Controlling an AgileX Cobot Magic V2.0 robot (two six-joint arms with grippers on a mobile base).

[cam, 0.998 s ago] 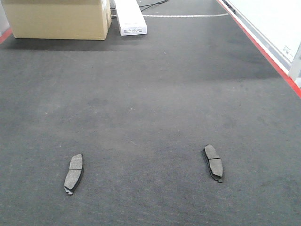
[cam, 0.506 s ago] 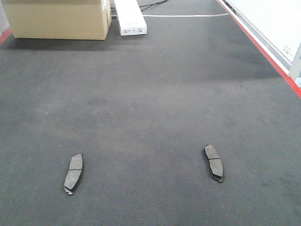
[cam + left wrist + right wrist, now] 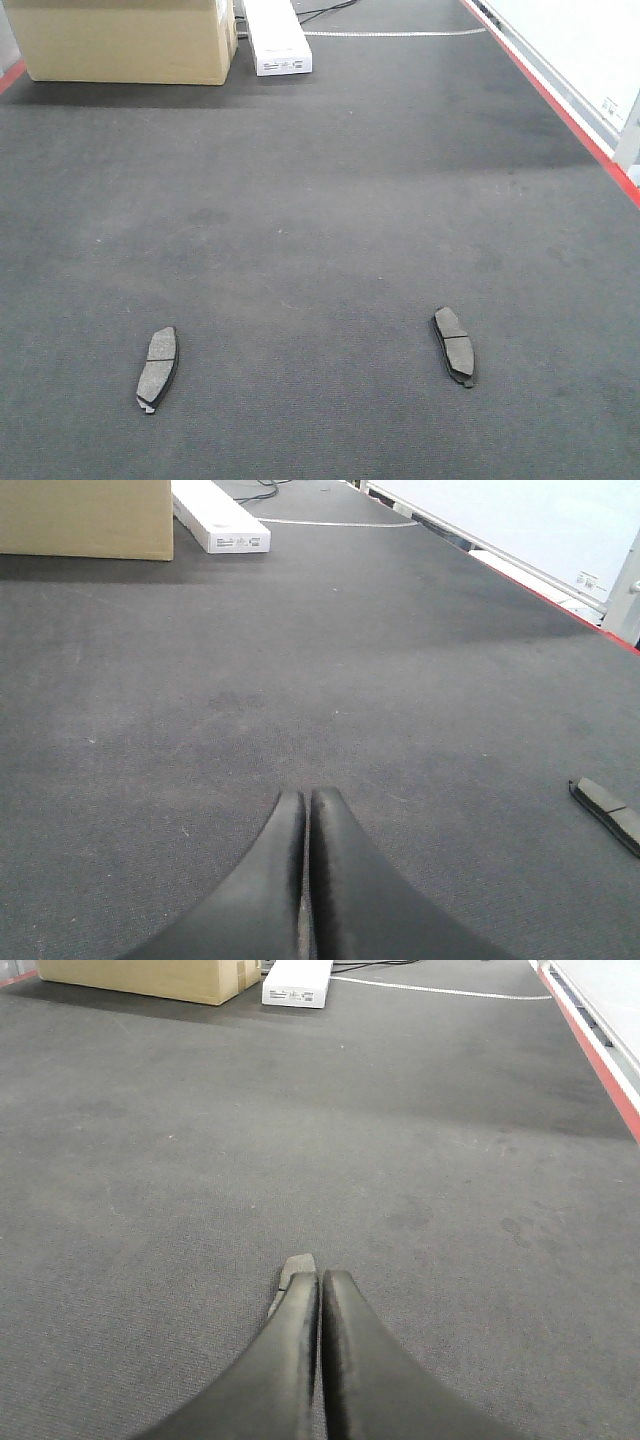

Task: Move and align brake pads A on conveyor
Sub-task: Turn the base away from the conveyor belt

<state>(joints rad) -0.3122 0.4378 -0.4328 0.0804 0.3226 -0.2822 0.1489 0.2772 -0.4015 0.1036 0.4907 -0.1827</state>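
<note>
Cardboard box (image 3: pixel 125 40), white case (image 3: pixel 275 35) at eleven o'clock; grooved grey brake pads A (image 3: pixel 157 368) lie flat; left gripper (image 3: pixel 306 798), right gripper (image 3: pixel 320 1280) fingers pressed together.

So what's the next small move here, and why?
Probably open the right gripper: its jaws are pressed together, and the end of a flat dark-grey brake pad shows on the dark charcoal conveyor belt just past its fingertips.

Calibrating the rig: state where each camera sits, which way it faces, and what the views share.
Front-facing: raised, looks along the conveyor at two brake pads; no robot parts.
Left wrist: low over it, facing forward; shut left gripper below.
Right wrist: likewise; shut right gripper below.
All share the far cardboard box.
</note>
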